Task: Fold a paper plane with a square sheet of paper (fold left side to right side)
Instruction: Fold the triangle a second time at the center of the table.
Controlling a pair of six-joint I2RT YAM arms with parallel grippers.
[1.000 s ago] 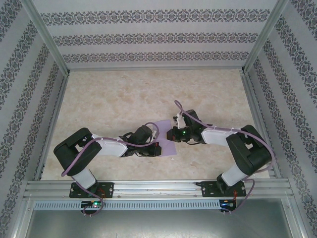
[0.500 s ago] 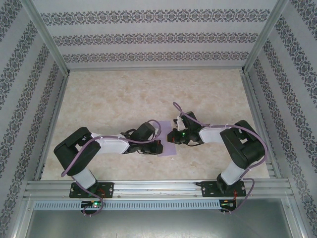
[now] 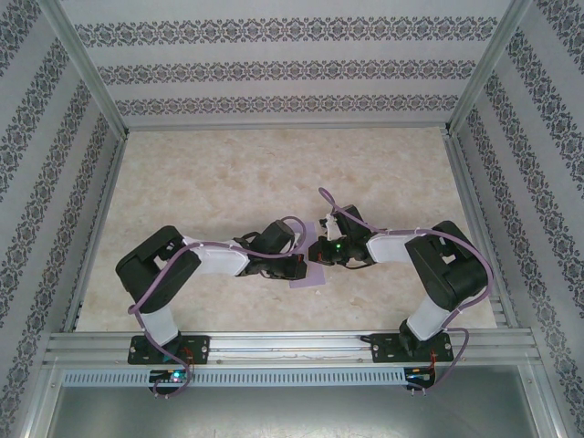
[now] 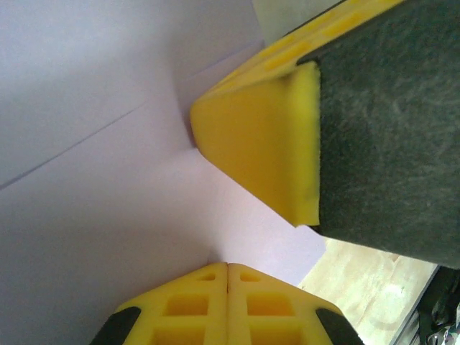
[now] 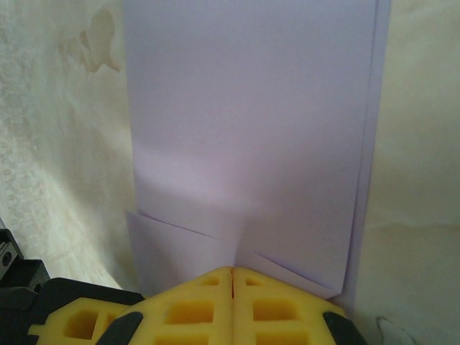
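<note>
left gripper (image 3: 294, 266) clenched, slid rightward over last second, now almost touching right gripper (image 3: 317, 250), also clenched. neither seen pinching anything; tips look pressed onto sheet. square sheet of paper (image 3: 307, 277) under both tips, less showing than a second ago. doubled edges ahead of right tips: left-to-right fold likely laid, crease being pressed.

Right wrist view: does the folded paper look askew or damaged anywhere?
Slightly askew. On the lilac paper sheet the top layer stops short at the picture's right, leaving a thin strip of lower layer showing, and a small corner pokes out lower left, near the shut right pincer. No tears visible.
</note>
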